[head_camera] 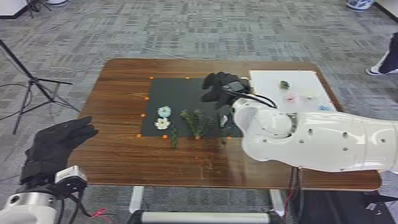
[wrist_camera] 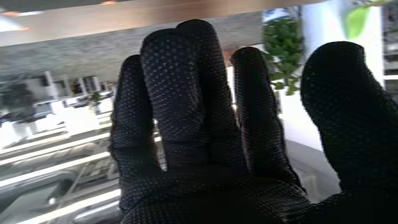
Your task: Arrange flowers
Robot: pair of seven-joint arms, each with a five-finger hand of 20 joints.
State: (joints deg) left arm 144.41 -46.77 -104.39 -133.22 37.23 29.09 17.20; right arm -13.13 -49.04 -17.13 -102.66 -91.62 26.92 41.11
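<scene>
Flowers for your task sit on two sheets on the brown desk (head_camera: 124,150). On the black sheet (head_camera: 169,90), mid-frame in the head view, you have a light blue flower (head_camera: 164,111) just above a white flower (head_camera: 163,123), both toward its left side; green sprigs (head_camera: 193,122) lie to their right, stems toward the near edge. On the white sheet (head_camera: 266,77), right of centre in the upper half, you have a dark greenish piece (head_camera: 284,85), a pink flower (head_camera: 290,99) and a pale blue piece (head_camera: 325,107) (kind unclear, too small).

Your right hand (head_camera: 222,89) is over the black sheet's upper right part, its arm crossing from the right edge. Its fingers (wrist_camera: 173,100) are straight, slightly apart, thumb well clear, nothing held; green foliage (wrist_camera: 282,45) shows beyond them (wrist view). Your left hand (head_camera: 55,147) is off the desk at lower left, fingers loose and extended, empty. Tripod stand (head_camera: 34,80) at far left, floor behind.
</scene>
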